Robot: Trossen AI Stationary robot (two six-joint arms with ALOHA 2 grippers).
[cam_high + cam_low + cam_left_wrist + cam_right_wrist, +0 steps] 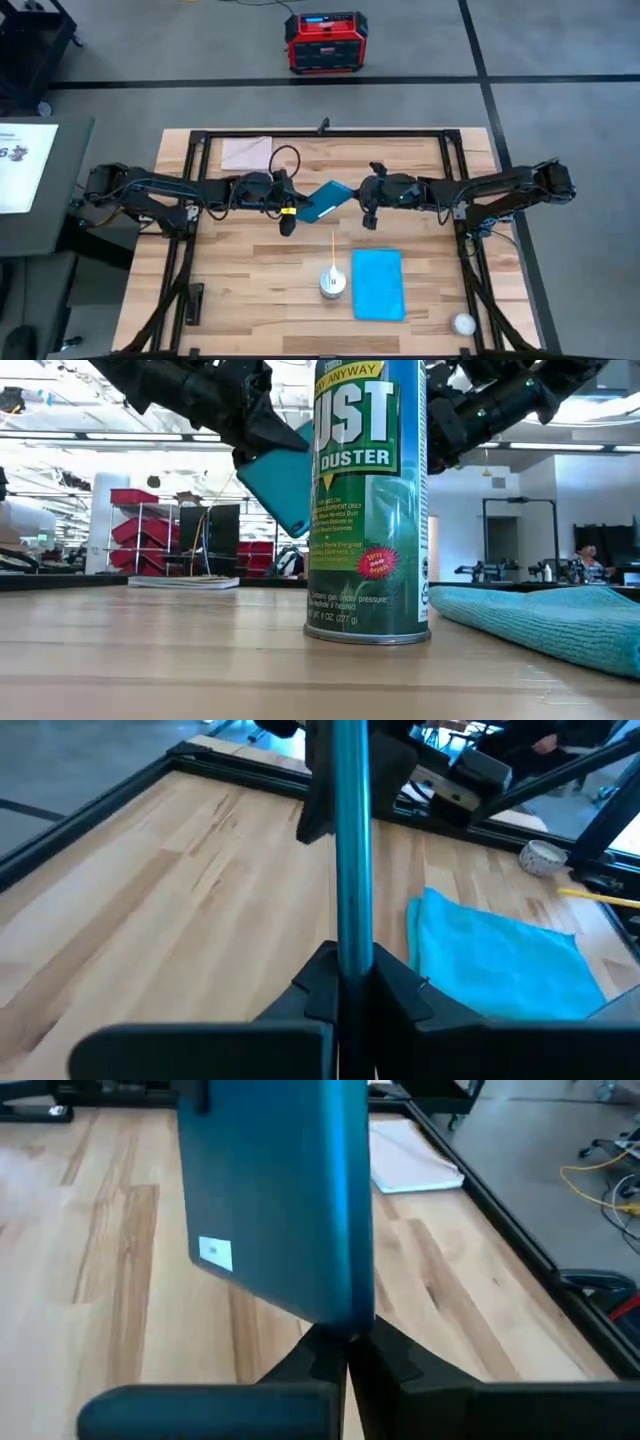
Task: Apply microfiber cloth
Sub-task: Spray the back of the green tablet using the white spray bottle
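Microfiber cloth (378, 284) lies flat on the wooden table (240, 290), near the front right, just beside the green duster can (368, 500); nothing is touching it; both arms are up above the middle of the table, holding the dark teal slab (324, 202) in the air between them; the left gripper (296, 205) pinches one end of the slab, fingers pressed on it; the right gripper (352, 197) pinches the other end the same way; a pale sheet (246, 153) lies at the back left.
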